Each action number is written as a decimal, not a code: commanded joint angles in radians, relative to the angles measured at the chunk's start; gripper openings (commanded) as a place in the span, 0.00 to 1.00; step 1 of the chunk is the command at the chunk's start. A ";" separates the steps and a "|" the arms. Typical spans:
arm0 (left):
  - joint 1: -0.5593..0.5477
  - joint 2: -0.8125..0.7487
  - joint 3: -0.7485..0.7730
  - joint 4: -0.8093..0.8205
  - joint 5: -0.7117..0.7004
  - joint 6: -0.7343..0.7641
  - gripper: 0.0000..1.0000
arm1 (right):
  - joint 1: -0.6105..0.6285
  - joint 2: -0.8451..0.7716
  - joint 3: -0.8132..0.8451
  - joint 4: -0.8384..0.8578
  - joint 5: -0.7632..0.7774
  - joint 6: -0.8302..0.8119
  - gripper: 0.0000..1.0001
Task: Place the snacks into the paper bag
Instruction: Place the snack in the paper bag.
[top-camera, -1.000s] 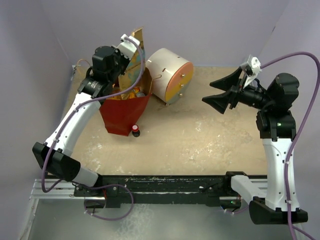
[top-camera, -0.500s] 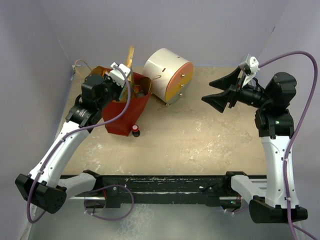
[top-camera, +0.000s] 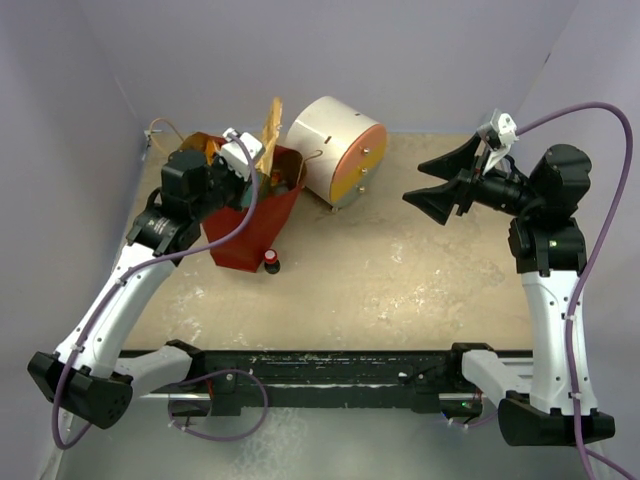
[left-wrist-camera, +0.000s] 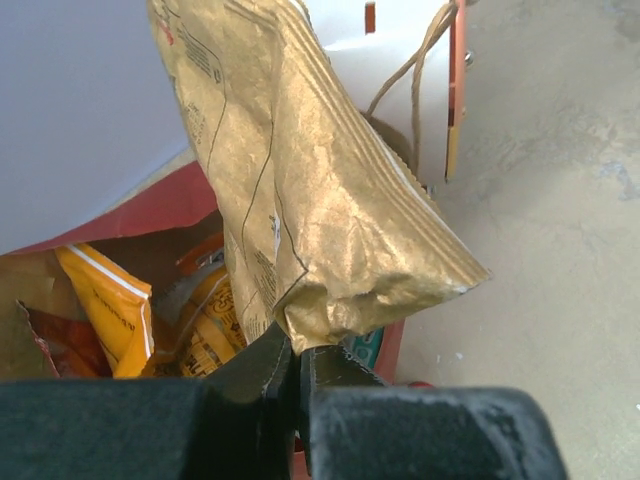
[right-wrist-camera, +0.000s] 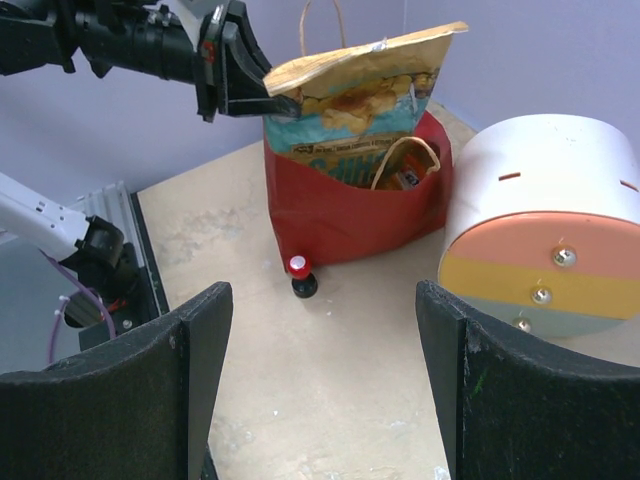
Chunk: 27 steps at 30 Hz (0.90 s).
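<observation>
The red paper bag (top-camera: 248, 238) stands open at the back left, also in the right wrist view (right-wrist-camera: 340, 215). A tan-gold snack packet (top-camera: 269, 128) stands upright in its mouth, its top above the rim (right-wrist-camera: 360, 85). My left gripper (top-camera: 250, 168) is shut on the packet's corner (left-wrist-camera: 310, 200), beside the bag's near rim; its jaws (left-wrist-camera: 297, 352) pinch the crinkled edge. Orange and yellow packets (left-wrist-camera: 110, 310) and a teal one (left-wrist-camera: 366, 348) lie inside the bag. My right gripper (top-camera: 425, 186) hangs open and empty well to the right (right-wrist-camera: 322, 295).
A tiny dark bottle with a red cap (top-camera: 271, 262) stands against the bag's front (right-wrist-camera: 298, 272). A cream cylindrical drawer unit (top-camera: 338, 148) lies just right of the bag (right-wrist-camera: 540, 225). Purple walls close in the back and sides.
My left arm has drawn back and down to the left, bringing the tan-gold packet from above the bag down into its mouth. The right arm has stayed still.
</observation>
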 joint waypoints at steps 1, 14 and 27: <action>0.002 -0.028 0.140 0.038 0.093 -0.025 0.00 | -0.005 0.002 0.004 0.038 0.003 0.009 0.76; 0.001 -0.071 0.057 0.065 0.000 -0.039 0.00 | -0.007 0.000 -0.011 0.045 0.011 0.003 0.76; 0.002 -0.001 -0.051 0.094 -0.010 -0.256 0.14 | -0.010 -0.018 -0.030 0.043 0.021 -0.005 0.76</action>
